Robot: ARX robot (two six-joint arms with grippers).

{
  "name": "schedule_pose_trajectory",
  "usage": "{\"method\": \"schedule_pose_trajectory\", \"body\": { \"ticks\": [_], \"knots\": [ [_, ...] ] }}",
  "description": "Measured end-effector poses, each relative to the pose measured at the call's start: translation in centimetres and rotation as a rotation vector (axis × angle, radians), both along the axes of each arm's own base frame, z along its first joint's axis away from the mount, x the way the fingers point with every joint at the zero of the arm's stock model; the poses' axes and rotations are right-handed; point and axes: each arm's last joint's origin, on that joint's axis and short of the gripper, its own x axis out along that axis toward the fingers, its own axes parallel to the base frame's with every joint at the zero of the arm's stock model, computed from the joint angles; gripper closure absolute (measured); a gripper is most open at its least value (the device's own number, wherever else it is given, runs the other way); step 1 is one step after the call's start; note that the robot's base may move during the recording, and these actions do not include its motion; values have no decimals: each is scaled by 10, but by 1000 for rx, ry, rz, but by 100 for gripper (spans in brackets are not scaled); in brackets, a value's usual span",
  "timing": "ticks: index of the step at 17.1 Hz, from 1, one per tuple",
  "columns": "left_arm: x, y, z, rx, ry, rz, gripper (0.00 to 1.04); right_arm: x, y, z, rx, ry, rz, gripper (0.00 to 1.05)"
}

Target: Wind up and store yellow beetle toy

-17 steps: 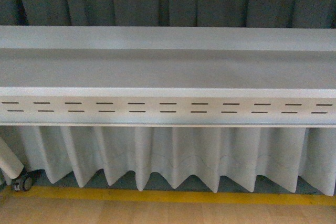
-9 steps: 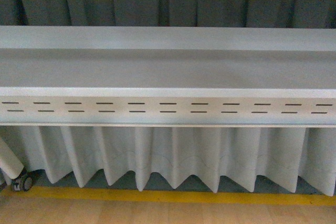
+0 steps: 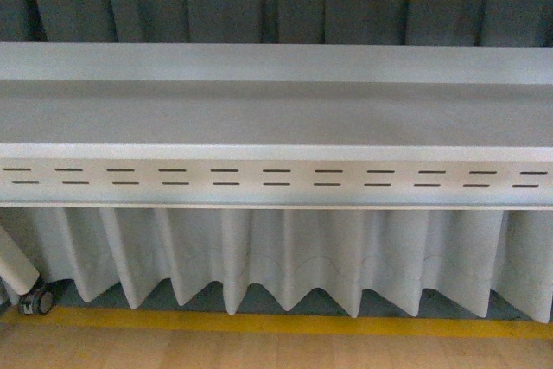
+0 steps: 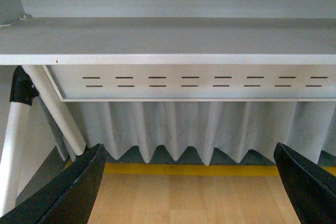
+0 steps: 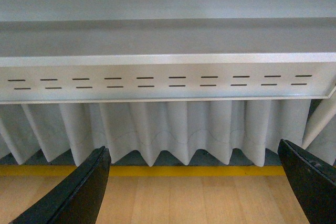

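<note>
Your left gripper [image 4: 189, 153] stood wide open in its wrist view, its two black fingers [image 4: 73, 187] far apart at the picture's edges, with the wooden floor [image 4: 189, 198], a yellow stripe and the hem of a white skirt showing between them. Your right gripper [image 5: 193, 148] was the same, its black fingers [image 5: 79, 192] spread wide and holding nothing. Both faced the white table [image 3: 276, 114] from the front and were apart from it. Under the table's front edge ran a slotted front panel [image 3: 276, 177] with two rows of short dark slots along its length. Below that panel a pleated white skirt [image 3: 285, 257] hung from the table toward the floor, its hem zigzagging. Just in front of the hem a yellow stripe [image 3: 276, 324] lay on the floor, parallel with the table. Under the table's left end, your left wrist view showed a white tubular leg [image 4: 55, 108] slanting down from a black joint [image 4: 22, 85]. The front view showed a small caster wheel [image 3: 36, 302] there, low beside the skirt. Along the table's far side rose a white ledge [image 3: 276, 62], and behind that hung a dark curtain [image 3: 233, 19] in folds. The yellow beetle toy showed in none of your three views, so I cannot tell where it lay relative to the table.
</note>
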Motion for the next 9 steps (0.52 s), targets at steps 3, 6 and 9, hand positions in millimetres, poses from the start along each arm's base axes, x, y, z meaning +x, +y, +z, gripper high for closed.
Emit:
{"method": "schedule_pose_trajectory", "body": {
  "ticks": [3, 6, 9],
  "knots": [
    [0, 0, 0, 0, 0, 0, 7, 0, 0, 0, 0, 0, 0, 7],
    [0, 0, 0, 0, 3, 0, 7, 0, 0, 0, 0, 2, 0, 7],
    [0, 0, 0, 0, 2, -1, 7, 0, 0, 0, 0, 3, 0, 7]
  ]
}}
